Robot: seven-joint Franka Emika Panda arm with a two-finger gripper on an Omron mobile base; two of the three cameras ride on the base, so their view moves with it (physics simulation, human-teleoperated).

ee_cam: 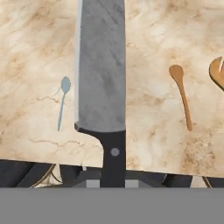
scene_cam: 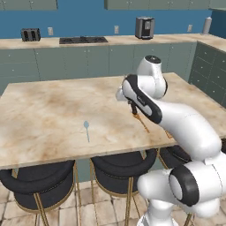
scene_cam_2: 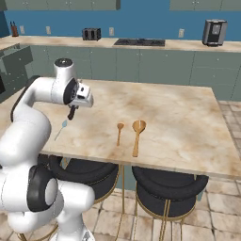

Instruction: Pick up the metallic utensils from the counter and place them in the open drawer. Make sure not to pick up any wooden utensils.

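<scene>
Left base view: the white arm reaches over the near edge of the marbled desk (scene_cam: 53,110), its tool (scene_cam: 132,107) held above the stone. The slim metal spoon (scene_cam: 87,130) lies flat on the desk, well off to the tool's left; part of a wooden spoon (scene_cam: 143,122) shows just below and beyond the tool, the rest hidden by the arm.

Right base view: the tool (scene_cam_2: 71,113) hangs over the desk's (scene_cam_2: 188,122) near left part, a dark handle showing beneath it. The metal spoon (scene_cam_2: 61,128) rests just below it on the stone. The small wooden spoon (scene_cam_2: 119,132) and the large wooden spoon (scene_cam_2: 137,135) lie side by side, apart to the tool's right.

Hand view: the tool is nearly closed on the black handle of the knife (ee_cam: 101,78) — its grey blade points straight ahead, clear of the desk (ee_cam: 148,122). The metal spoon (ee_cam: 62,103) lies to one side of the blade, the small wooden spoon (ee_cam: 182,100) to the other, with the large wooden spoon's (ee_cam: 217,72) bowl at the frame edge.
</scene>
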